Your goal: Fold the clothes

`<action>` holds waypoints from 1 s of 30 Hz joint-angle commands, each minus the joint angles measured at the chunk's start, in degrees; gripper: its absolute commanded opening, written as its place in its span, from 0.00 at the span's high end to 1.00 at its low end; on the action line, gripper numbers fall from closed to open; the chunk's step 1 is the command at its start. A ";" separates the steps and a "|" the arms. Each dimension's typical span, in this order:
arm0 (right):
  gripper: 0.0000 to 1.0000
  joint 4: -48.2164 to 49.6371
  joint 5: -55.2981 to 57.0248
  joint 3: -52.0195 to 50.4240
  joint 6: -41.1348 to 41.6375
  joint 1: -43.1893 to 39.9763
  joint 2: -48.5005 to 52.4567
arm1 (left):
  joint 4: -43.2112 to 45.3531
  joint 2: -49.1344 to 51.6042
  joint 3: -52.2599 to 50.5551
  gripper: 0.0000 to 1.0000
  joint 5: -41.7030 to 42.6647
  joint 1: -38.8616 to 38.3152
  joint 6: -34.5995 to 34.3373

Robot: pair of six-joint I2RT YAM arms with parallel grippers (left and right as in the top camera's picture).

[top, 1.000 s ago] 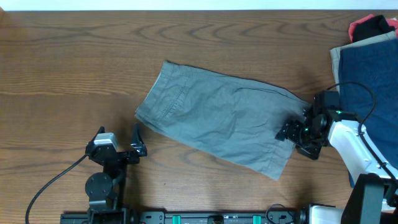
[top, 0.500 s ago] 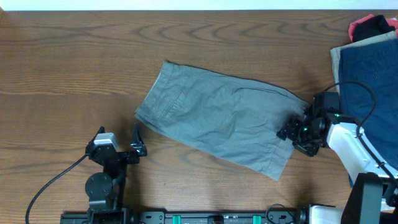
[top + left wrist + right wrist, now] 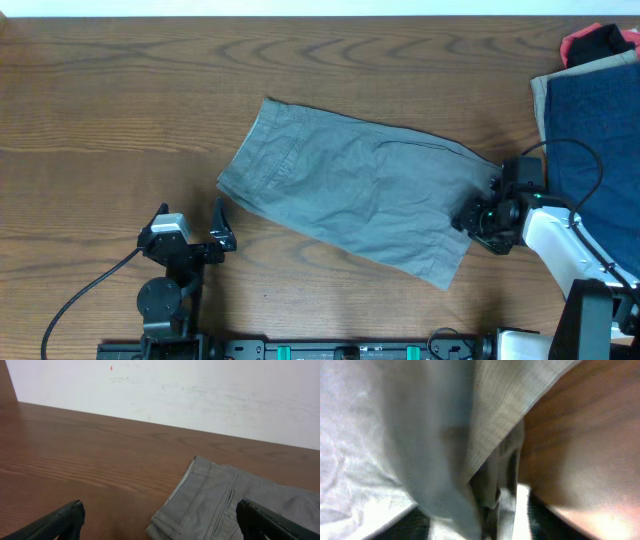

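Brown wood-grain desk (image 3: 100,110) carried all items noted. At the lower left of the overhead frame the left gripper (image 3: 221,227) was raised over bare wood, its fingers spread wide and holding nothing. It was just beside the lower left corner of the shorts but apart from them. The left wrist view confirmed this: both dark fingertips (image 3: 62,521) stood at opposite edges of the frame, with a pale wall (image 3: 200,390) behind the desk.

The grey-green shorts (image 3: 350,190) lay flat across the centre of the frame, skewed. The waistband (image 3: 262,155) was at the left end and the leg hems at the right. A welt pocket (image 3: 228,507) was visible below the waistband in the left wrist view.

At the right hem of the shorts the right gripper (image 3: 480,213) was closing on the cloth edge. The right wrist view showed grey-green fabric bunched down between the fingers, with bare desk to the right.

In the upper right corner lay a pile of three: a tan garment (image 3: 541,88), a navy garment (image 3: 590,110) on top of it, and a red-and-black garment (image 3: 596,40) behind.
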 commanded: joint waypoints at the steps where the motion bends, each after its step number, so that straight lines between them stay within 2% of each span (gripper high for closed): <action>1: 0.77 1.07 0.76 -1.49 1.75 -0.22 0.94 | -2.08 -0.17 -0.87 0.02 0.55 -0.28 0.33; 2: 0.89 1.79 0.74 -1.49 2.25 -0.22 0.94 | -2.10 -0.17 -0.87 0.02 0.55 -0.28 0.33; 4: 0.99 3.23 0.76 -1.49 2.56 -0.22 0.94 | -2.08 -0.17 -0.87 0.02 0.55 -0.28 0.33; 10: 0.99 9.99 0.76 -1.49 2.51 -0.22 0.94 | -2.08 -0.17 -0.87 0.02 0.55 -0.28 0.33; 22: 0.99 31.69 0.79 -1.46 2.10 -0.22 0.96 | -2.08 -0.15 -0.87 0.02 0.55 -0.28 0.33; 27: 0.99 35.54 2.60 -1.16 1.70 -0.28 0.96 | -2.08 -0.15 -0.87 0.02 0.57 -0.28 0.33; 30: 0.99 37.31 3.61 -0.11 -2.67 -0.55 0.96 | -2.08 -0.15 -0.87 0.02 0.57 -0.28 0.33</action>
